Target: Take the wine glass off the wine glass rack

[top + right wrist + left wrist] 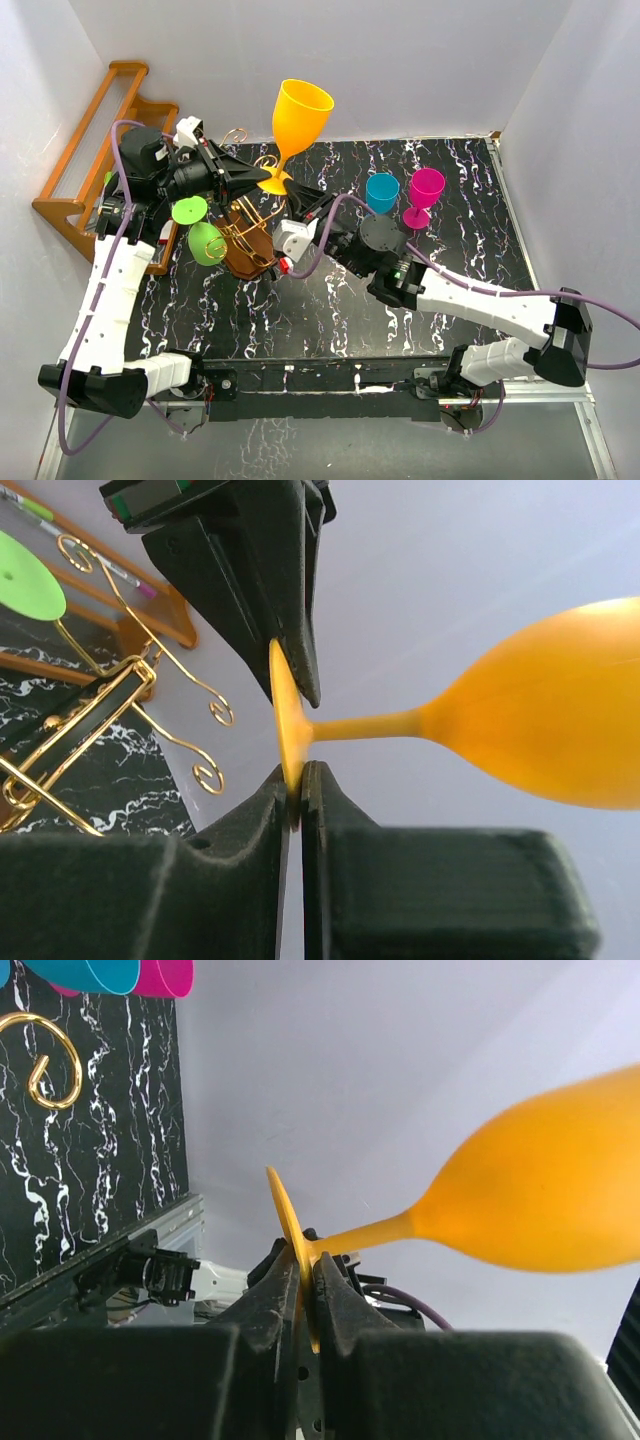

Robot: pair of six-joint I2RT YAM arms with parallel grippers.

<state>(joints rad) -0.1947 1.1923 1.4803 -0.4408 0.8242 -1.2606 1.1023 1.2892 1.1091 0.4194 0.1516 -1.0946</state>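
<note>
An orange wine glass (300, 112) stands upright in the air above the wine glass rack (243, 238), a gold wire stand on a brown oval base. My left gripper (264, 179) reaches in from the left and is shut on the glass's foot disc (288, 1222). My right gripper (297, 193) comes from the right and is shut on the opposite rim of the same foot (283, 720). In the left wrist view the left gripper (307, 1260) pinches the disc. The right gripper (297, 775) clamps its lower edge in the right wrist view. The rack's gold scrolls (205, 770) lie below the glass.
One green glass hangs on the rack. A blue glass (381, 192) and a pink glass (424, 190) stand on the black marbled table (330, 310) to the right. An orange-brown wooden stepped shelf (90, 160) leans at the far left. White walls enclose the table.
</note>
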